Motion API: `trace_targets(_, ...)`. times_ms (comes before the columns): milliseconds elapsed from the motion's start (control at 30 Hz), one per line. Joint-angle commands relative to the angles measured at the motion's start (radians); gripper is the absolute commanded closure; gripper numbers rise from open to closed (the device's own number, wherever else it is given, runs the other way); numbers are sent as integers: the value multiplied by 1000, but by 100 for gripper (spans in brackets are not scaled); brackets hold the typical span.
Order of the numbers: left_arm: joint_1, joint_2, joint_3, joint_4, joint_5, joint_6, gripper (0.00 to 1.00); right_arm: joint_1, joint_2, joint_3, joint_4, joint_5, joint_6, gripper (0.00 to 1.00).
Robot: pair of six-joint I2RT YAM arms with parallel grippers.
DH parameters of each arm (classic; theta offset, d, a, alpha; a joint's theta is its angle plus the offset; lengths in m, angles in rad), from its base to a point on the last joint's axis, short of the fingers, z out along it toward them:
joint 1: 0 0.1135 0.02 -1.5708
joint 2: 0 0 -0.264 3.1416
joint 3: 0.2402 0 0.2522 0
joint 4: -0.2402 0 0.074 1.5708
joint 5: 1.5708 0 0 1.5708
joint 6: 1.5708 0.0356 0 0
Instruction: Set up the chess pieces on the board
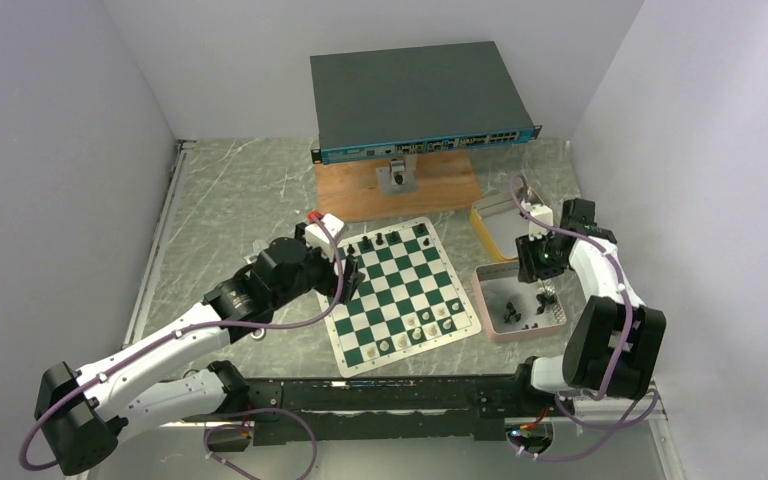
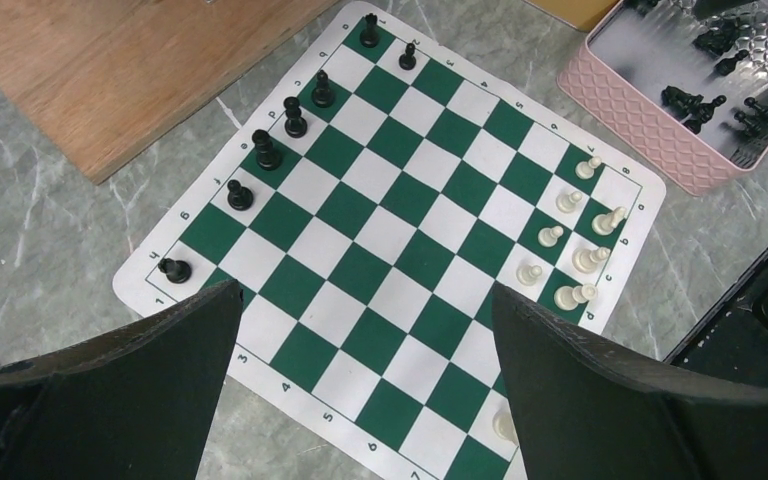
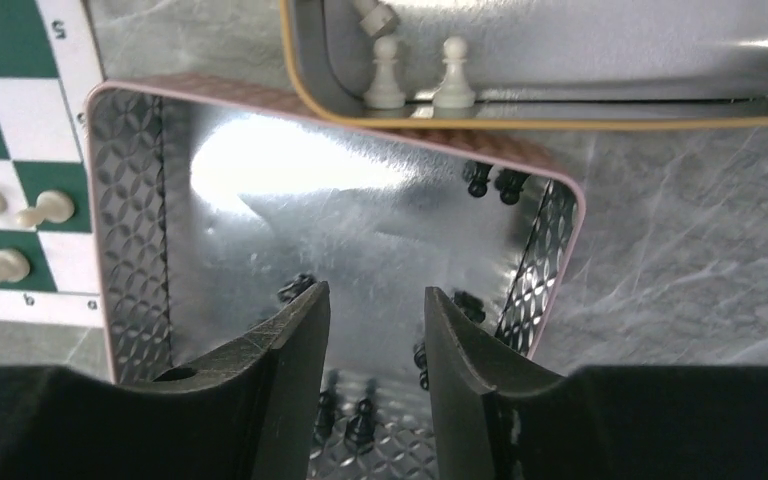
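The board (image 1: 400, 290) lies mid-table, green and white. Black chess pieces (image 2: 265, 150) stand along its far edge, and white ones (image 2: 580, 250) stand along its near edge. My left gripper (image 2: 365, 300) hovers over the board's far left side, open wide and holding nothing. My right gripper (image 3: 375, 295) reaches down into the pink tray (image 3: 130, 230). Its jaws stand partly apart with a clear gap at the tips. Two small black pieces (image 3: 360, 420) lie on the tray floor between the fingers, untouched as far as I can see. More black pieces (image 3: 492, 182) sit at the tray's far corner.
A yellow tin (image 3: 560, 122) just beyond the tray holds white pawns (image 3: 387, 75). A dark network switch (image 1: 420, 100) rests on a wooden slab (image 1: 360, 195) at the back. Grey walls close in left and right.
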Motion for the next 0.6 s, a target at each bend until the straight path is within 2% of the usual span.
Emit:
trace_targets(0, -8, -17, 0, 23, -9, 3, 0, -5, 50, 14, 127, 22, 74, 60)
trace_targets(200, -9, -11, 4, 17, -25, 6, 0, -5, 106, -6, 218, 43, 97, 69)
trace_targets(567, -9, 5, 10, 13, -28, 5, 0, -6, 85, -103, 350, 114, 98, 74)
